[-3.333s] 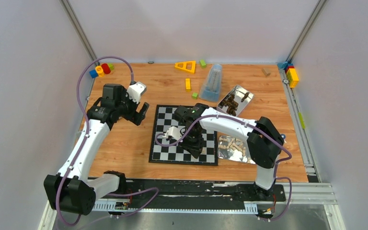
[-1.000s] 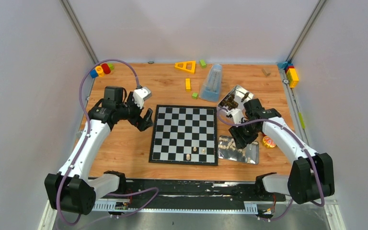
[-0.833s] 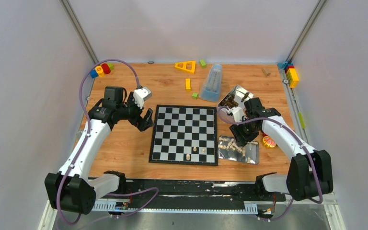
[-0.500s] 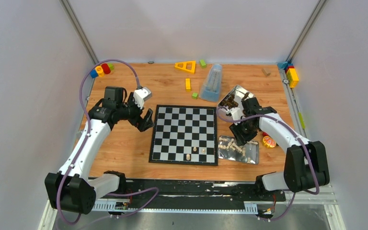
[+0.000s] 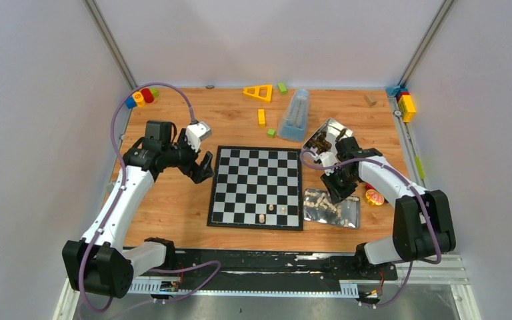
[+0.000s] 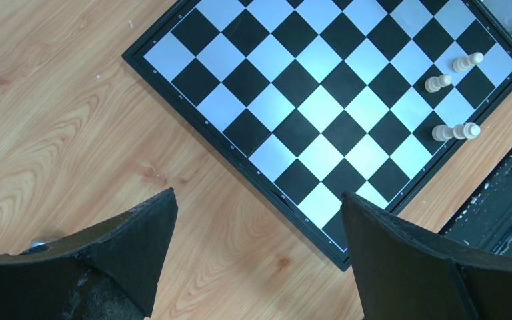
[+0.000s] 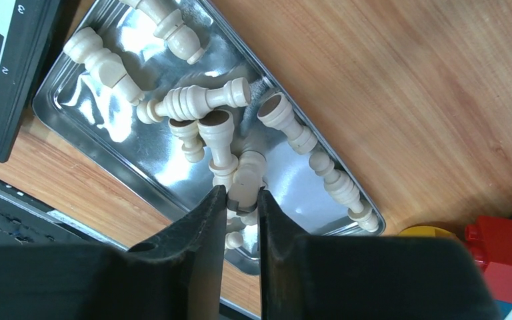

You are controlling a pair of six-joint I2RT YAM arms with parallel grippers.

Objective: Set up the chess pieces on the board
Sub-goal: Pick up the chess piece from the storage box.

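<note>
My right gripper [image 7: 241,195] has its fingers drawn in narrow on one piece [image 7: 245,172] lying in the near tin [image 7: 113,127]. The piece fills the gap between them. Both pads look to be touching it, though from the wrist view I can't be sure the grip is firm. Other pieces [image 7: 193,101] crowd in close. One with a dark felt base lies just to the left of the fingers, another angles off to the right, and a small one sits just under the tips near the tin's rim.

The tin lies just beside the board's [image 5: 253,180] right edge, with the black front rail [image 5: 273,261] near it on one side and bare wood on the other. A red and yellow toy [image 5: 374,197] sits just beyond its far corner. A second tin [image 5: 330,139] holding dark pieces lies behind the arm, near the board's far right corner.

My left gripper [image 6: 258,197] hangs with its fingers spread wide and nothing between them. It is above the wood at the board's left edge, and a strip of plain table shows to its left.

The board lies flat and open, its thin black rim square to the table. Three pale pieces stand on it [image 5: 271,208], close together in the two nearest rows, right of centre. They are cream and turned, each smaller than its square.
</note>
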